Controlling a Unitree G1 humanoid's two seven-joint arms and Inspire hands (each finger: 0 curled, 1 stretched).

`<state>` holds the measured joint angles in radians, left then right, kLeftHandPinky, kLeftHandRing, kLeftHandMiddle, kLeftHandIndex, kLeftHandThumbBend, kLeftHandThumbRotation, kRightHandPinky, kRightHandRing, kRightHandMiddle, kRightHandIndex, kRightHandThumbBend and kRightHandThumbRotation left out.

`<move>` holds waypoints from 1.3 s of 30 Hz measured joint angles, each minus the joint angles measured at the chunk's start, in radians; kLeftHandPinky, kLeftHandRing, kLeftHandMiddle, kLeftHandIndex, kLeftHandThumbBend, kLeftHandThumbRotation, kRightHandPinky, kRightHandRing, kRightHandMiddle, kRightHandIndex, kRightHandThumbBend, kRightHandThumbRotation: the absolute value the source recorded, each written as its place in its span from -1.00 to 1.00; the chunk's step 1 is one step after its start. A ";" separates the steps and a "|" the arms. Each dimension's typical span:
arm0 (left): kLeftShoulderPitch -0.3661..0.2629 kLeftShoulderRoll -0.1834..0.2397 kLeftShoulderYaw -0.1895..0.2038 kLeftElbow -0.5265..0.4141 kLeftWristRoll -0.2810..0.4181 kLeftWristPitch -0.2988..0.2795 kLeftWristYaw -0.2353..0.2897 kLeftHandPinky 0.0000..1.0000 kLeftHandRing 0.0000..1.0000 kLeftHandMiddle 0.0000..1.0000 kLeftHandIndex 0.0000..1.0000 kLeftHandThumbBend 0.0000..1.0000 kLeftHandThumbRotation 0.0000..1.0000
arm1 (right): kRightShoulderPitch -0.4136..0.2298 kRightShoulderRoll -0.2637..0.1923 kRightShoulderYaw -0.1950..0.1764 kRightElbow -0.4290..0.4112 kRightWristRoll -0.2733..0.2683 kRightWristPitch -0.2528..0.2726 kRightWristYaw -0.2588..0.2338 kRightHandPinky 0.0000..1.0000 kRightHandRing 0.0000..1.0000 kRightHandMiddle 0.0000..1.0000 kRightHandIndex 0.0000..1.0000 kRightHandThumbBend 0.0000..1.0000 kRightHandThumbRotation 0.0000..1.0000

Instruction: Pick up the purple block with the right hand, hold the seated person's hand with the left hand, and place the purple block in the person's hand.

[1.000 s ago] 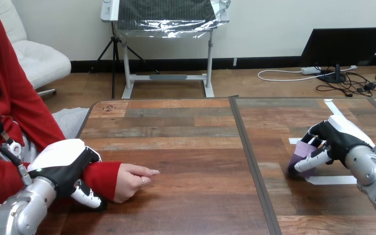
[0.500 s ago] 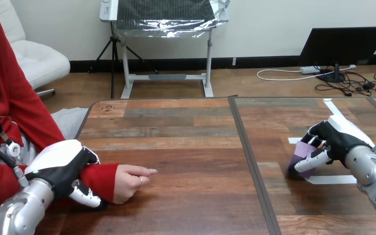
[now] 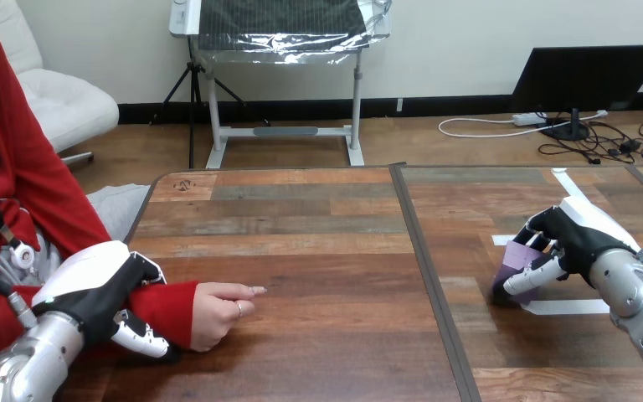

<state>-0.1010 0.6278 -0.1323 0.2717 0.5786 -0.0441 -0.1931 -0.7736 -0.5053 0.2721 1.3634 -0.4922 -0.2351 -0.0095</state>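
Purple block (image 3: 516,256) on the table (image 3: 318,251), right centre of frame, with the right hand (image 3: 571,237) clenched round it. Lower left: left hand (image 3: 96,291) grasping the person's red-sleeved wrist (image 3: 166,303). Person's hand (image 3: 216,311) rests on the wood, finger pointing right.

The wooden table (image 3: 301,218) has planks of mixed brown and grey tones. A dark seam (image 3: 423,251) runs from far to near, right of the middle, and splits the top in two. White tape strips lie on the right part: one near (image 3: 565,307), one far (image 3: 571,184). A small dark scribble (image 3: 182,184) marks the far left corner.
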 measured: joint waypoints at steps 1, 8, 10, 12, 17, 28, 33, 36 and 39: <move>0.003 0.000 0.003 -0.003 -0.004 0.000 0.001 -0.52 -0.40 -0.23 -0.18 0.47 -1.00 | 0.000 0.000 0.000 0.000 0.000 0.000 0.000 -0.10 -0.01 0.06 0.05 0.52 -1.00; 0.028 -0.001 0.026 -0.034 -0.029 -0.010 0.010 -0.57 -0.44 -0.26 -0.19 0.49 -1.00 | 0.000 0.000 0.000 0.000 0.001 0.000 0.000 -0.11 -0.03 0.04 0.04 0.53 -1.00; 0.034 -0.001 0.034 -0.040 -0.035 -0.020 0.019 -0.57 -0.44 -0.26 -0.19 0.50 -1.00 | 0.000 0.000 0.000 0.000 0.001 0.000 0.000 -0.10 -0.02 0.04 0.04 0.53 -1.00; 0.038 -0.001 0.039 -0.045 -0.041 -0.027 0.026 -0.57 -0.43 -0.25 -0.19 0.51 -1.00 | 0.000 0.000 0.000 0.000 0.001 0.000 0.000 -0.10 -0.02 0.04 0.04 0.53 -1.00; 0.053 -0.001 0.056 -0.070 -0.057 -0.040 0.040 -0.56 -0.42 -0.24 -0.20 0.53 -1.00 | 0.000 0.001 0.000 0.000 0.002 -0.003 0.000 -0.07 0.01 0.06 0.04 0.52 -1.00; 0.071 -0.003 0.082 -0.128 -0.073 -0.052 0.046 -0.47 -0.35 -0.20 -0.20 0.51 -1.00 | 0.000 0.003 0.000 0.000 0.003 -0.027 0.001 -0.09 -0.02 0.05 0.04 0.52 -1.00; 0.082 -0.005 0.096 -0.160 -0.081 -0.052 0.046 -0.45 -0.33 -0.19 -0.20 0.52 -1.00 | 0.000 0.006 0.000 0.000 0.005 -0.041 0.002 -0.09 -0.02 0.05 0.04 0.52 -1.00; 0.087 -0.005 0.104 -0.179 -0.085 -0.052 0.046 -0.44 -0.32 -0.18 -0.20 0.51 -1.00 | 0.000 0.009 0.000 0.000 0.005 -0.040 0.003 -0.08 -0.02 0.05 0.04 0.52 -1.00; 0.092 -0.006 0.112 -0.197 -0.094 -0.052 0.046 -0.44 -0.32 -0.18 -0.19 0.51 -1.00 | 0.000 0.014 0.000 0.000 0.005 -0.038 0.005 -0.07 -0.01 0.05 0.04 0.51 -1.00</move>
<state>-0.0090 0.6218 -0.0202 0.0743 0.4848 -0.0962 -0.1467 -0.7736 -0.4918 0.2717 1.3634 -0.4868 -0.2726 -0.0047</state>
